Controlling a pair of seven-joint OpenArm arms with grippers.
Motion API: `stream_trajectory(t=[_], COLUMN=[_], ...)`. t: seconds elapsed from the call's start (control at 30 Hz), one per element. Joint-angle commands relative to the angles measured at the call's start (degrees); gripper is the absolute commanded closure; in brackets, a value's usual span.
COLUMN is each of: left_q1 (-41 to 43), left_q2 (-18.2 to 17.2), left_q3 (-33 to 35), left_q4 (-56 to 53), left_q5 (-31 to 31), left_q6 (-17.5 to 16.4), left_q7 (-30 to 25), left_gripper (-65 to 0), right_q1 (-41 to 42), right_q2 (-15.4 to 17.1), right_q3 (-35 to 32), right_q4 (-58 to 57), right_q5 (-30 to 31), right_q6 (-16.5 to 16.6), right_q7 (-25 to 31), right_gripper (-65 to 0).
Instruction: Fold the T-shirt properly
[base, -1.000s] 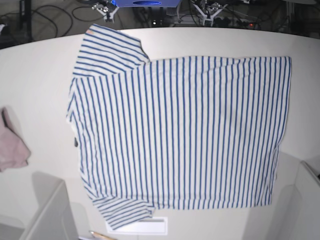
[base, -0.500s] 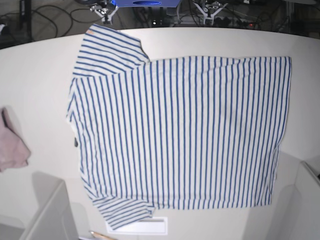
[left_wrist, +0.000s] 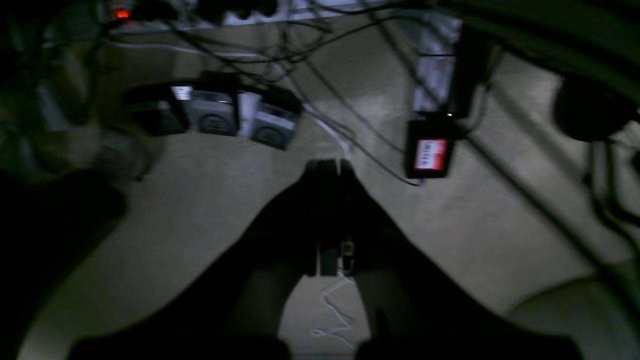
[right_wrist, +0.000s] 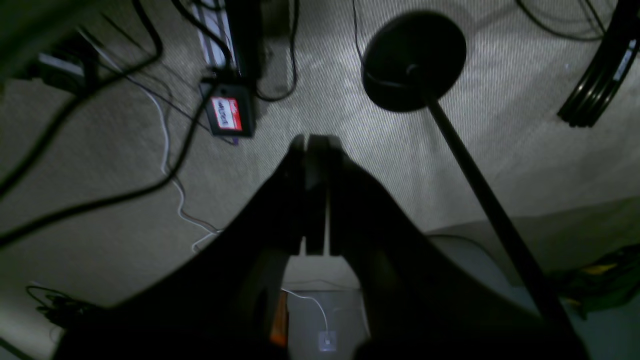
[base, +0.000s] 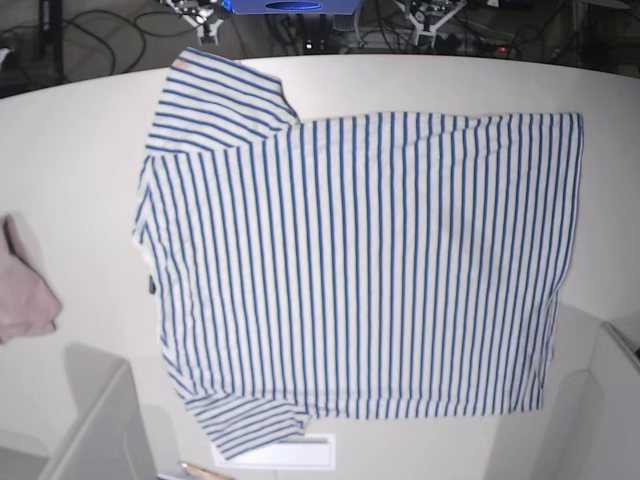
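The T-shirt (base: 360, 270) lies spread flat on the white table (base: 70, 150), neck to the left, hem to the right, with the small black tag (base: 152, 285) at its left edge. Both sleeves lie flat, one at the top left and one at the bottom left. Both grippers are drawn back beyond the table's far edge. The left gripper (left_wrist: 327, 167) is shut and empty over the floor; it just shows in the base view (base: 428, 20). The right gripper (right_wrist: 314, 142) is shut and empty over the floor, and its tip shows in the base view (base: 200, 17).
A plain pinkish cloth (base: 25, 290) lies at the table's left edge. Grey box-like shapes stand at the bottom left (base: 100, 430) and bottom right (base: 605, 400). A white label (base: 300, 455) lies below the shirt. Cables, power bricks and a black stand base (right_wrist: 414, 60) are on the floor.
Both grippers have drawn a little further back at the top edge of the base view. The T-shirt has not moved.
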Motion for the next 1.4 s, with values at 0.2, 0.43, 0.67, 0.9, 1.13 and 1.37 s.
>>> stream_trajectory(t=[0.2, 0.43, 0.67, 0.9, 1.13, 1.37], left_q1=[8.72, 17.95, 29.11, 43.53, 55.31, 63.66], left_q2=[-2.16, -4.27, -6.38, -7.96, -7.96, -6.11], left_q3=[0.15, -0.47, -0.65, -9.52, -17.44, -21.30], left_q4=[10.51, 21.41, 36.36, 57.55, 79.08, 98.34], left_q5=[0.36, -0.17, -0.34, -0.34, -0.34, -5.70], left_q6=[0.01, 0.01, 0.01, -0.08, -0.08, -0.16], left_q7=[0.23, 0.23, 0.23, 0.23, 0.23, 0.31], left_gripper=[0.0, 0.0, 0.0, 0.0, 0.0, 0.0], right_q1=[-5.32, -12.26, -25.10, -36.88, -44.26, -47.78], right_q2=[0.97, 1.49, 0.79, -0.35, -3.60, -8.09], right_q3=[-0.21, 0.32, 7.18, 13.15, 18.60, 23.18], right_q4=[4.18, 5.85, 24.75, 44.79, 68.35, 92.00], right_q5=[0.03, 0.38, 0.38, 0.38, 0.38, 0.38], right_q6=[0.08, 0.08, -0.10, -0.01, -0.01, -0.01], right_q7=[0.70, 5.71, 5.54, 5.10, -3.60, -9.58], right_gripper=[0.0, 0.0, 0.0, 0.0, 0.0, 0.0])
